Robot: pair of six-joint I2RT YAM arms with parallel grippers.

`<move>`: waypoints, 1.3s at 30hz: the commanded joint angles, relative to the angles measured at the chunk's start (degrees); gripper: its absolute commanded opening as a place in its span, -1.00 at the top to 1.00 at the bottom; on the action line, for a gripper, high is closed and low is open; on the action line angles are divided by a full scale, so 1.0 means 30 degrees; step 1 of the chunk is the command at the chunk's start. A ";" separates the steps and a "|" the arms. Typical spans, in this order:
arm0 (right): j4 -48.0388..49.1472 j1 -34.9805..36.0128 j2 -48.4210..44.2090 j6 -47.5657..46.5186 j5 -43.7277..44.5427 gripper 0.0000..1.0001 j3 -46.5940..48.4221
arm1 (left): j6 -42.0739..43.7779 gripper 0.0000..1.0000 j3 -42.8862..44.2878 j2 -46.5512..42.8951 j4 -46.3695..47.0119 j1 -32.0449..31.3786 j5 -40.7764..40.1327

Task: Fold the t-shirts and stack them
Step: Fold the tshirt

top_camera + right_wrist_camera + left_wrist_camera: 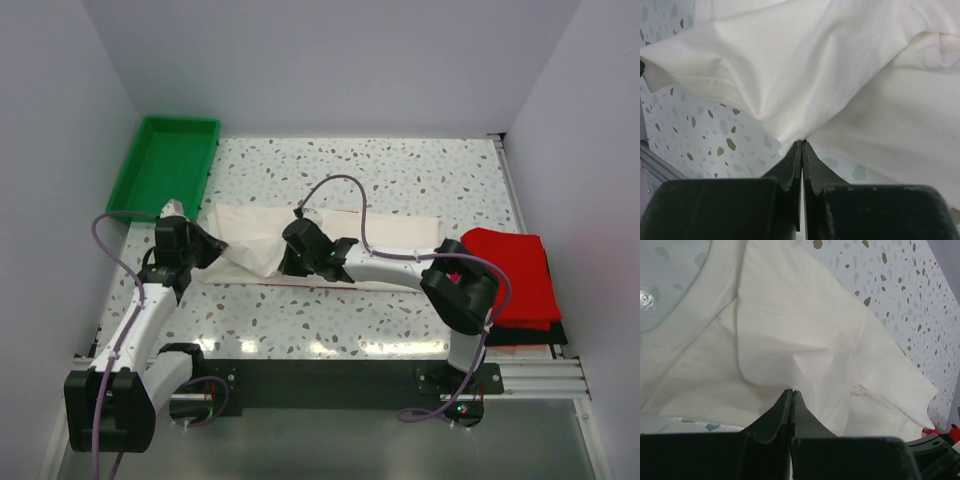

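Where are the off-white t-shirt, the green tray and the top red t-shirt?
off-white t-shirt (pixel 400 232): top external view, its flat right part.
green tray (pixel 165 165): top external view, its bare floor.
red t-shirt (pixel 515 265): top external view, middle of its top face.

A white terrazzo tabletop (pixel 400 170), flecked with grey and brown chips, is boxed in by plain pale lavender-grey walls: a back panel (pixel 330 60) at 12 o'clock, a left panel (pixel 50 150) at 9 and a right panel (pixel 600 120) at 3. Aluminium rails (pixel 540 375) edge the table at 6 and 3 o'clock. A green plastic tray (pixel 165 165) sits at 10 o'clock. Even overhead light leaves bright glare patches (pixel 325 347) near 6 o'clock.
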 commanded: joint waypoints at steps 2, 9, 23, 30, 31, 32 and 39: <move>0.0255 -0.0130 -0.1716 -0.0332 0.1110 1.00 -0.1296 | 0.0458 1.00 -0.0778 -0.1351 -0.0363 0.0127 0.0622; 0.0461 -0.0159 -0.2918 -0.0391 0.1373 1.00 -0.2791 | 0.0048 1.00 -0.1922 -0.2875 -0.0627 0.0127 0.1208; 0.0549 -0.0159 -0.4208 -0.0684 0.1665 1.00 -0.4432 | -0.1621 1.00 -0.3476 -0.5482 -0.1740 -0.1248 0.0565; 0.0927 -0.0160 -0.3448 -0.1005 0.1198 0.90 -0.3936 | -0.2237 1.00 -0.4003 -0.6481 -0.2123 -0.1689 0.0095; 0.1074 -0.0130 -0.3185 -0.0977 0.0850 0.69 -0.3732 | -0.2238 1.00 -0.4149 -0.6451 -0.2063 -0.1689 0.0124; 0.1279 -0.0130 -0.3008 -0.0977 0.0672 0.55 -0.3701 | -0.2238 1.00 -0.4208 -0.6393 -0.2005 -0.1689 0.0125; 0.2012 0.0162 -0.1749 -0.0889 0.0436 0.13 -0.2852 | -0.2150 1.00 -0.4238 -0.6100 -0.1799 -0.1718 0.0183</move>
